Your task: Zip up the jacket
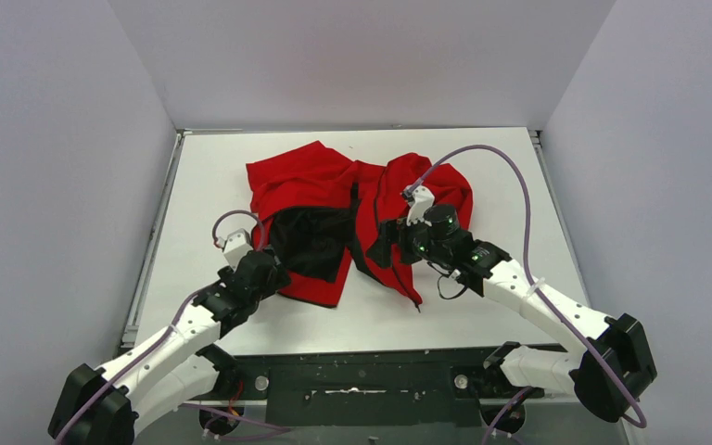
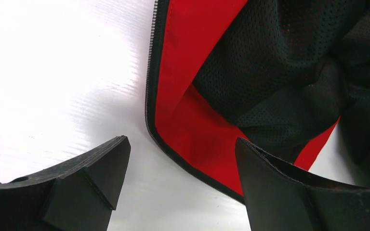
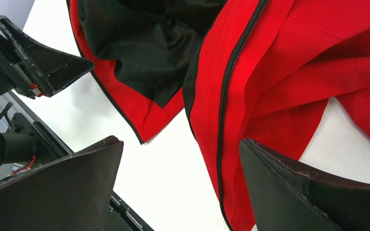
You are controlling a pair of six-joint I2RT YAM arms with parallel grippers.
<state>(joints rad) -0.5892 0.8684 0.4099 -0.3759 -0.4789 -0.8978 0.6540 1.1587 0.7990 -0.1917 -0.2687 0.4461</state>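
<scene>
The red jacket [image 1: 315, 176] lies open and rumpled on the white table. Its left front panel is folded back and shows dark lining [image 1: 311, 241]. The right panel's dark zipper [image 1: 399, 273] runs toward the near edge. My left gripper [image 1: 276, 276] is open and empty at the left panel's near hem. In the left wrist view the zipper edge [image 2: 149, 96] curves between its fingertips [image 2: 182, 144]. My right gripper [image 1: 382, 246] is open and empty well above the right panel. In the right wrist view the zipper [image 3: 226, 96] runs down between its fingertips [image 3: 180, 144].
The white table [image 1: 482, 306] is walled on three sides by grey panels. A black rail [image 1: 362, 380] runs along the near edge between the arm bases. A purple cable [image 1: 519, 213] loops over the right arm. The left arm's gripper [image 3: 43, 62] shows in the right wrist view.
</scene>
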